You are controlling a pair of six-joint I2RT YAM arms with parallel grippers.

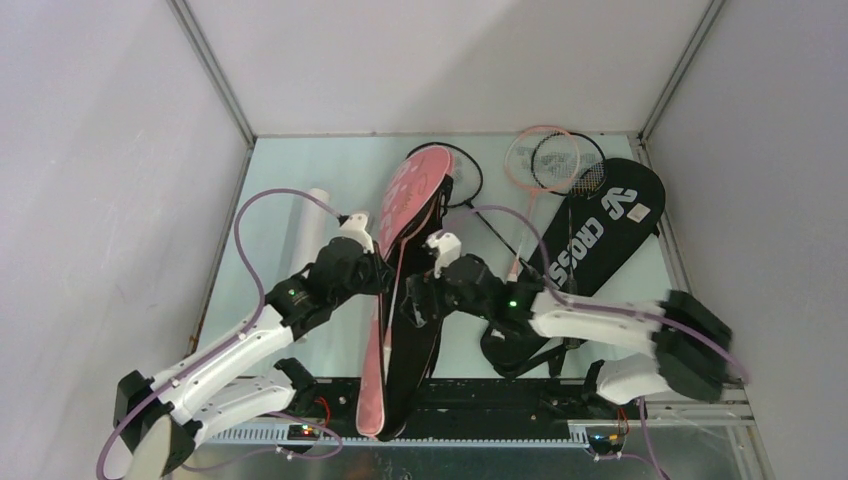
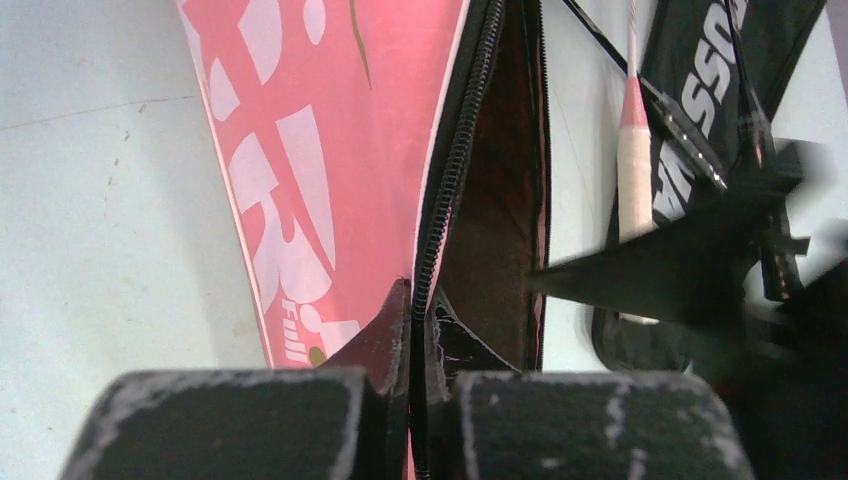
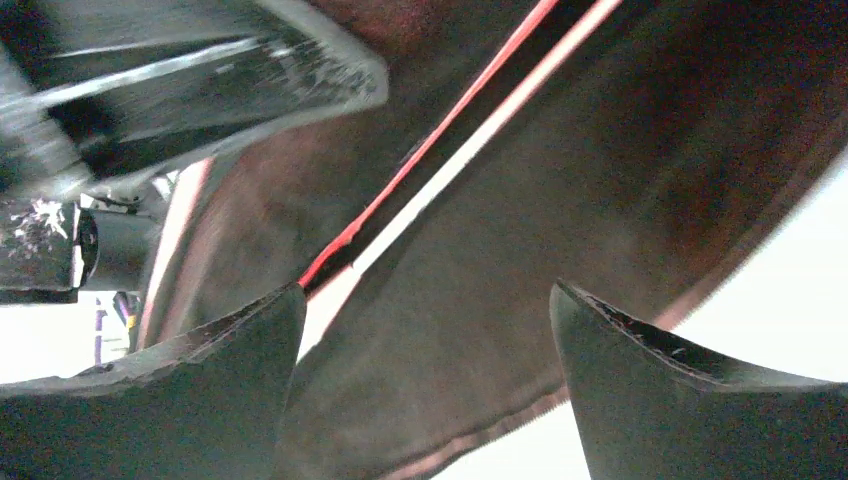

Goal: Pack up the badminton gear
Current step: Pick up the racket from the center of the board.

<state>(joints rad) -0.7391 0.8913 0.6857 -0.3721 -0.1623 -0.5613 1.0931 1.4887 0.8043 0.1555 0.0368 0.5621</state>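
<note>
- Pink "SPORT" bag [image 1: 405,195]: lying lengthwise down the middle of the counter [image 1: 290,170], with its foot reaching the near edge between the arm bases. The zipper [image 2: 450,170] is standing undone and the dark lining is showing.
- Left jaws, on the left arm [image 1: 300,300]: pinching fully closed on the bag's zippered pink edge, apparently holding the flap up.
- Right jaws, on the right arm [image 1: 590,320]: standing wide apart inside the bag mouth and gripping nothing, the fingers [image 3: 200,400] hovering over the lining.
- Black "CROSSWAY" bag [image 1: 600,225]: lying to the right of the pink bag.
- Pink racket [image 1: 535,160] and black racket [image 1: 570,160]: lying outside both bags at the far right, heads overlapping. A second black racket head [image 1: 460,175] is peeking from behind the pink bag.
- Translucent white tube [image 1: 312,215]: lying beneath the left arm. No shuttlecocks are showing.
- Hazard: the thin edge slipping out of the pinch, causing the mouth to fall shut around the right jaws.
- Hazard: the two arms crowding one narrow opening, so a finger may catch the zipper teeth or lining and drag the bag toward the near edge.
</note>
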